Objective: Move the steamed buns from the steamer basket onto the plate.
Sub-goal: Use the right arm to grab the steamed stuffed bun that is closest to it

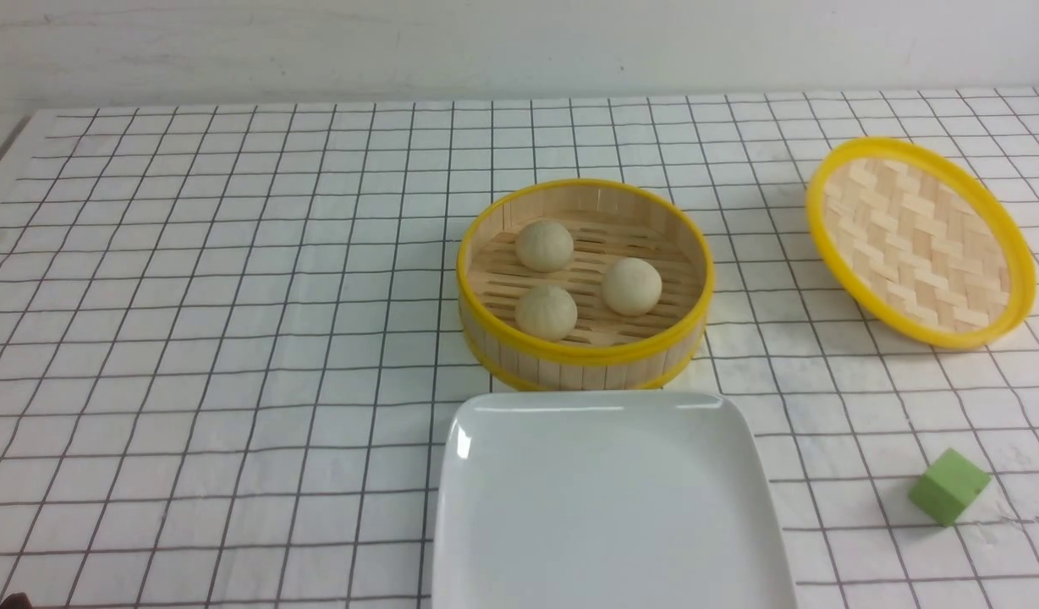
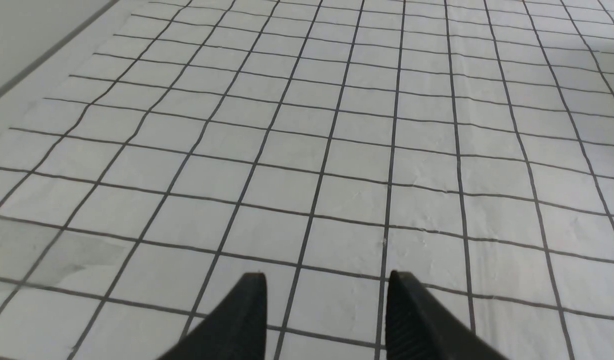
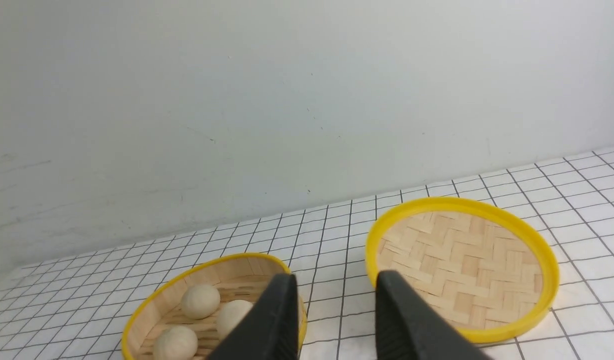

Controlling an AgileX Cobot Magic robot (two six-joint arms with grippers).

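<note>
**Left gripper** [image 2: 327, 276]: the two black fingers [image 2: 239, 325] stand well apart with nothing between them. Only the checked cloth [image 2: 307, 150] lies beneath, and the fingers touch no item.

**Right gripper** [image 3: 337, 275]: the fingers [image 3: 272, 325] are parted by a clear gap and hold nothing. In its wrist view the basket [image 3: 227, 270] lies beyond one fingertip and the lid [image 3: 462, 265] beyond the other. A pale wall [image 3: 307, 100] stands behind them.

**Buns** [image 1: 631, 286]: there are three, all inside the basket, resting on its slatted floor and apart from one another. Two lie toward the robot's left and one toward its right.

**Plate** [image 1: 604, 507]: it sits on the cloth on the robot's side of the basket. Its far edge is just beside the basket wall; whether the two touch cannot be told.

**Lid**: it lies with its woven inside facing up, to the right of the basket and clear of it.

**Green cube** [image 1: 949, 486]: it sits on the cloth to the right of the plate, apart from it and nearer the robot than the lid.
</note>
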